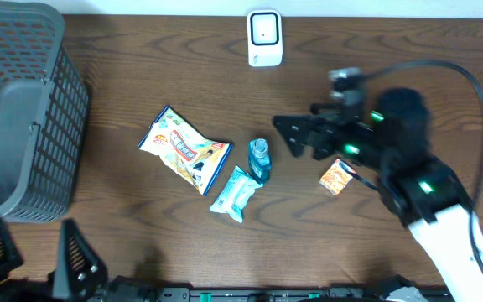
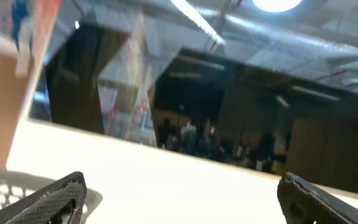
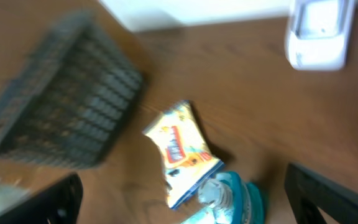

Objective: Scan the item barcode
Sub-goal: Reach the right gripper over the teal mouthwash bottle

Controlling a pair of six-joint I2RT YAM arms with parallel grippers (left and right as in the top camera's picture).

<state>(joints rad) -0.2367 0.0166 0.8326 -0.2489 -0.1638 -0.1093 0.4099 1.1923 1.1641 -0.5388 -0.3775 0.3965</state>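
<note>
The left fingers [image 1: 75, 258] stand spread and empty below the basket [image 1: 23, 109], well apart from the goods. The right fingers [image 1: 288, 127] are also spread wide, holding nothing. Ahead of them on the table lie the snack bag [image 1: 183, 149], the wipes packet [image 1: 236, 193] and, just off their tips, the blue bottle [image 1: 260, 159]. An orange packet [image 1: 337, 177] sits behind them, beside the wrist.

The reach for an item looks to be in hand, with the bottle the likely pick. Next, the fingers need to lower around it, close, and turn its barcode toward the scanner [image 1: 264, 38], off to their right.
</note>
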